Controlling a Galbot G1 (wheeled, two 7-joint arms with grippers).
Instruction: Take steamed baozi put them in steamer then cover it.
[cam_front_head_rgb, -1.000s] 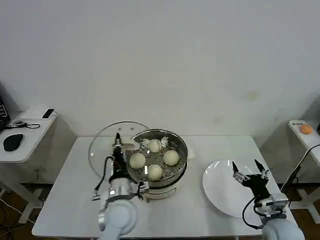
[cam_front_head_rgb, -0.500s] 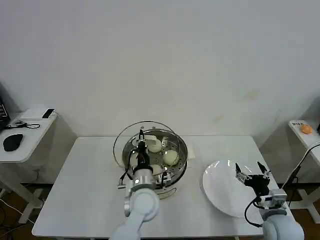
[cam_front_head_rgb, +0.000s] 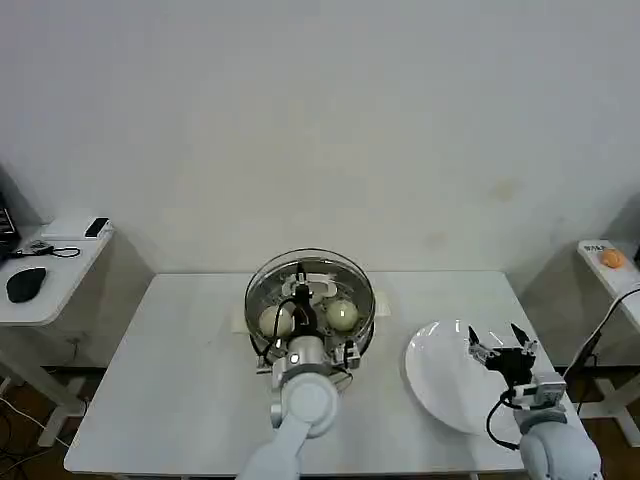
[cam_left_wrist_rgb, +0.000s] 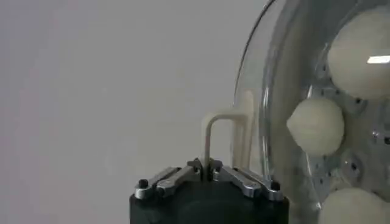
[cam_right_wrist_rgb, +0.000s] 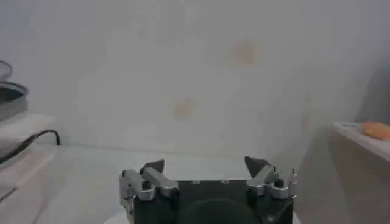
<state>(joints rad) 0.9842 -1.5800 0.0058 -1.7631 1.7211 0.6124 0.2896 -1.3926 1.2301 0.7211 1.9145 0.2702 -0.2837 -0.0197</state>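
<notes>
Tabletop: cover has moved over steamer, left end effector gripping.

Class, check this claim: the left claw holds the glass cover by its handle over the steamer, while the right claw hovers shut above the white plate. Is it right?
One detail is wrong: the right claw is open, its fingers spread apart, as the right wrist view shows. The rest stands: the left claw grips the handle of the cover over the steamer, and the right claw hovers above the white plate.

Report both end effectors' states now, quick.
Left end effector: shut on the glass lid's handle, lid over the steamer.
Right end effector: open, empty, above the white plate.
</notes>
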